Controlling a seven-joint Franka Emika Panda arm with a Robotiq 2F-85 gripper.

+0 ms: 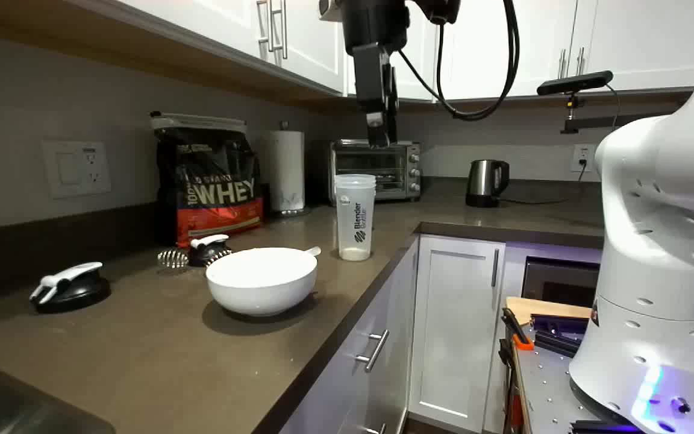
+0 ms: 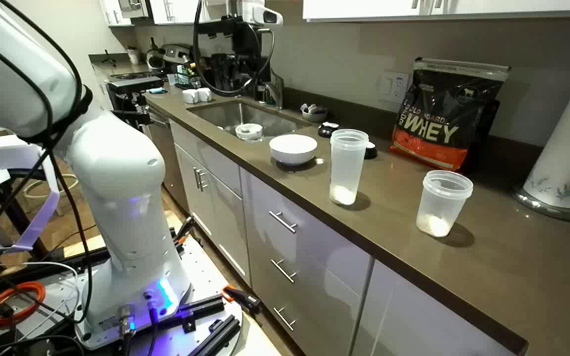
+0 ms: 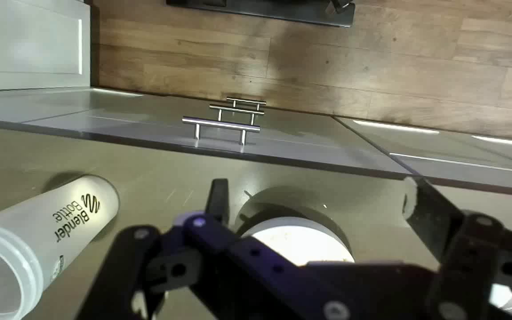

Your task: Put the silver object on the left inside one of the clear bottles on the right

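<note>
The silver object looks like a small coiled wire ball [image 1: 172,259] on the counter at the left, beside a black-and-white lid. More silver coil shows on that lid's other side, near the bowl. A tall clear bottle [image 1: 355,220] stands upright and open behind the bowl; it also shows in an exterior view [image 2: 348,165] and the wrist view [image 3: 67,224]. A shorter clear bottle [image 2: 443,202] stands apart from it. My gripper [image 1: 382,135] is high above the counter. In the wrist view its fingers [image 3: 316,200] are wide apart and empty, above the bowl. The silver object is not made out there.
A white bowl [image 1: 262,280] stands between the lids and the counter's front edge. Black-and-white lids [image 1: 73,288] lie left. A whey bag [image 1: 211,181], paper-towel roll [image 1: 287,169], toaster oven [image 1: 377,169] and steel kettle [image 1: 487,182] stand behind. A sink [image 2: 235,111] is beyond the bowl.
</note>
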